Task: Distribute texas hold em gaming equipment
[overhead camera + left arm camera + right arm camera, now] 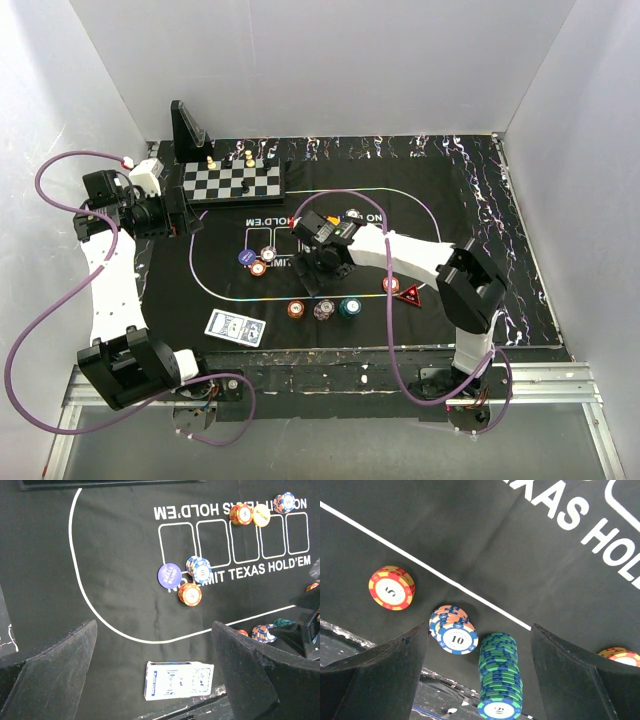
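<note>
The deck [179,680] lies nearest; just beyond, the right gripper [477,640] hangs wide open and empty over the teal stack [499,680] and the 10 stack [454,632]. These stand just beside each other, so a descending finger may topple one. Farther left, the left gripper [155,630] is likewise wide open, empty.
</note>
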Robot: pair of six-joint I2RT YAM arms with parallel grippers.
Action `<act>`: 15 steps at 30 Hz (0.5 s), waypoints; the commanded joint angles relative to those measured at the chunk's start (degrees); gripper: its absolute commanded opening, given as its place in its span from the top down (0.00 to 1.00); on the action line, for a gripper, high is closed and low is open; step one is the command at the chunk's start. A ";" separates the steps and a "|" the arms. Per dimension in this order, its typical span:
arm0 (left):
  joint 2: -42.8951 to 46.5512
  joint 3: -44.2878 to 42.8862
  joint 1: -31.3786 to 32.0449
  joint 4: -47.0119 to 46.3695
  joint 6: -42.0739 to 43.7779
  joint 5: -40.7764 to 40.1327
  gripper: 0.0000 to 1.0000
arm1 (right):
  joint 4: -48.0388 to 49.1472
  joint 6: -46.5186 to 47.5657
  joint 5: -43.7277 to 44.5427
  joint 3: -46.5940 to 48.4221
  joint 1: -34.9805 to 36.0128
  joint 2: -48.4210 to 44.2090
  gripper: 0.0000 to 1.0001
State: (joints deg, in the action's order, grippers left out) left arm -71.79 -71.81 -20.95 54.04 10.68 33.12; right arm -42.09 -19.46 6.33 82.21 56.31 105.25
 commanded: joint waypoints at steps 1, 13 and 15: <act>2.27 -0.70 -0.41 0.98 0.13 1.15 0.00 | 1.66 -0.14 -3.60 -0.21 0.99 0.39 0.11; 2.01 -1.93 -0.41 1.94 0.40 0.28 0.00 | 9.30 0.65 -10.19 -7.86 1.78 0.48 0.08; 1.57 -2.28 -0.41 2.21 0.31 0.27 0.00 | 10.44 0.74 -10.19 -8.82 1.87 0.57 0.08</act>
State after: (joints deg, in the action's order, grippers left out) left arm -71.68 -71.83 -20.95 55.53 10.87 33.08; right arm -35.97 -19.40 -1.54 74.56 57.84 106.65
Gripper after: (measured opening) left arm 0.995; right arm 0.916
